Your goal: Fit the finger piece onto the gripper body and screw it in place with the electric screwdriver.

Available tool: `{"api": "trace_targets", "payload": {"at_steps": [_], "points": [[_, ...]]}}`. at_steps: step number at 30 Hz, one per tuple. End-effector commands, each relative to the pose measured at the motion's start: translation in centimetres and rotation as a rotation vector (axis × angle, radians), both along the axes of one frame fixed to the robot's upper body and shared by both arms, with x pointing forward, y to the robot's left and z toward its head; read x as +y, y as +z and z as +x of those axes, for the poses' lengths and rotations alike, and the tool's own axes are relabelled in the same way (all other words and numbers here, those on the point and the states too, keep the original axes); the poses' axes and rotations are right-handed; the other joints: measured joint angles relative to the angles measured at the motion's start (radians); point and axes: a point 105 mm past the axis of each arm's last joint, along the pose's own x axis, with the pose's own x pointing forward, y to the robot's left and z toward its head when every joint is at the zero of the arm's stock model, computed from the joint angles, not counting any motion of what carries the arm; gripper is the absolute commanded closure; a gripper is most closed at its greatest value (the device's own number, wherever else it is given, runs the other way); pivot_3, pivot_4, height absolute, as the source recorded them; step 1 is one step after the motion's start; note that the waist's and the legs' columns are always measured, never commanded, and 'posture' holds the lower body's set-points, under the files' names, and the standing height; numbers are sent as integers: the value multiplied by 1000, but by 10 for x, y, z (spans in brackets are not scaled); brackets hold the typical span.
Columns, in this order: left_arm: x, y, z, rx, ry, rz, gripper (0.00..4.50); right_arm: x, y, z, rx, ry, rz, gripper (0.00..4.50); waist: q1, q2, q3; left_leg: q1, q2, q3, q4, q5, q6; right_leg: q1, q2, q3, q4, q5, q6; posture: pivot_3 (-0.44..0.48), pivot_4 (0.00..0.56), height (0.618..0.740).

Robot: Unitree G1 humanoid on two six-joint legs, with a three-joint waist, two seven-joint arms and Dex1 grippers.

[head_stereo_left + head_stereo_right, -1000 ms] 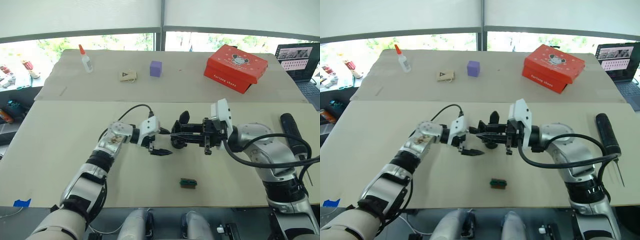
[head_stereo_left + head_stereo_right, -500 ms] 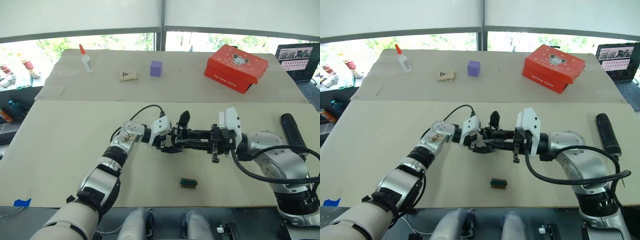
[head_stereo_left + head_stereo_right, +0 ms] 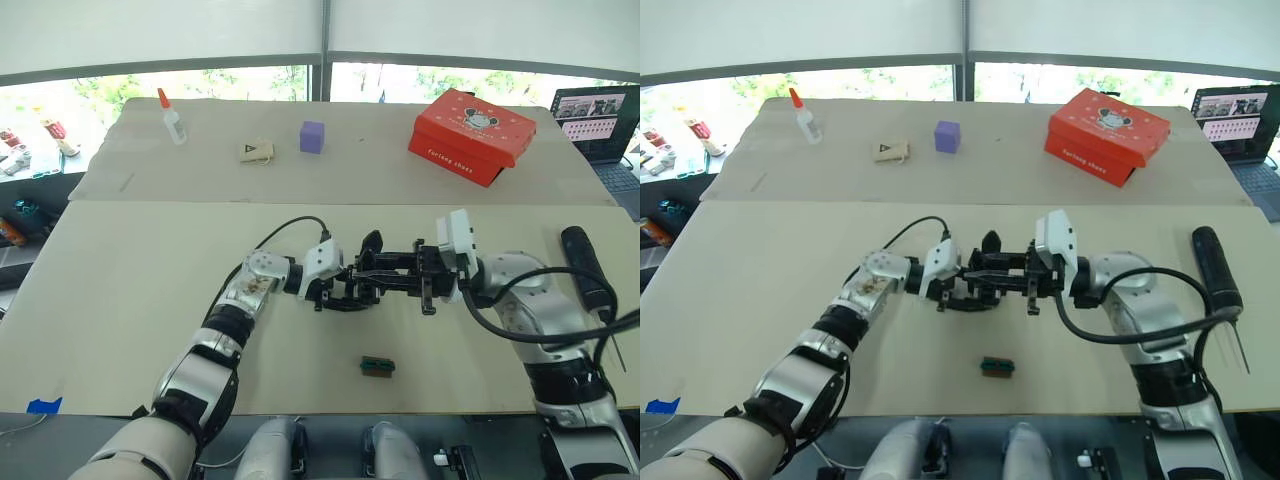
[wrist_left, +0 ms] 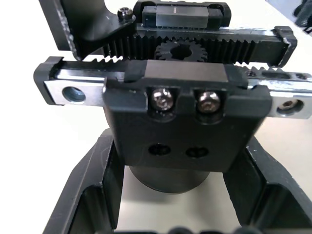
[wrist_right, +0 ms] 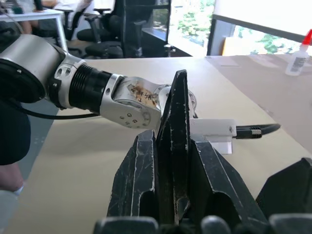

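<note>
Left eye view puts the electric screwdriver [image 3: 585, 268] lying well to the right of the green block [image 3: 377, 367]. It looks heavy and rigid, best gripped round its thick barrel. Just beyond that block sits the gripper body [image 3: 372, 248], small, stiff and knobbly, probably safest held by its round base. Right wrist view shows the right gripper [image 3: 358, 280] clamped on the body's upright finger. Left wrist view shows the left gripper [image 3: 338, 296] spread wide astride the base, with rack teeth and two screws exposed. I cannot pick the finger piece out of that dark cluster.
</note>
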Motion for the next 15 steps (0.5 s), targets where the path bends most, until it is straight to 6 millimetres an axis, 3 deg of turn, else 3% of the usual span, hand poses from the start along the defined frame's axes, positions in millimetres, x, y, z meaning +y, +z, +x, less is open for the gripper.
{"api": "trace_targets", "payload": {"at_steps": [1, 15], "points": [[-4, 15, -5, -66, -25, -28, 2203, 0, 2, -3, -47, 71, -30, 4105, 0, 0, 0, 0, 0, 0, 0, 0, 0, 0, 0, 0, 0, 0, 0, 0, 150, 740], [4, 10, -4, -56, 42, -6, 2203, 2, -8, -3, 13, 74, -24, 4105, 0, 0, 0, 0, 0, 0, 1, 0, 0, 0, 0, 0, 1, 0, 0, 0, 150, 740]]}}
